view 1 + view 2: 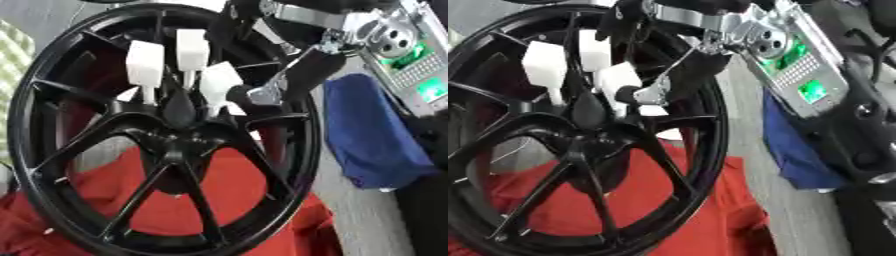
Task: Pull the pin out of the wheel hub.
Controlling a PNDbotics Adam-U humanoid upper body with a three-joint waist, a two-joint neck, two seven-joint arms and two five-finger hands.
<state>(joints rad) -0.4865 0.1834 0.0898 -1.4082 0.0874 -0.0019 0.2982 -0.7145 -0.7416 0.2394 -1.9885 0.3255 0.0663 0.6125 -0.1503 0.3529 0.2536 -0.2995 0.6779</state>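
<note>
In my left eye view, a black wheel hub [166,145] is filling most of the frame, lying flat with its spokes meeting at a dark centre a little left of the middle. Three white pins [145,65] are sticking out of the hub around that centre, in the upper middle of the frame: blocky white heads on thin white stems, the left one between the others in height, the middle one highest, the right one tilted. My right hand [262,92] is coming in from the upper right, black with silver joints, and I am curling a fingertip against the rightmost pin [220,80], touching it near its head. Red cloth [236,200] is showing through the spokes in the lower half, and a blue cloth [372,135] is lying at the right edge. A silver unit with green lights [407,55] is sitting on my wrist in the upper right corner.

In my right eye view, the same hub is shifting toward the left of the frame, its rim running down the middle. My right hand is reaching in from the upper right, my fingertip resting against that rightmost pin just above the hub's centre. The other two pins are standing free to its left. My left hand is not showing in either view.
</note>
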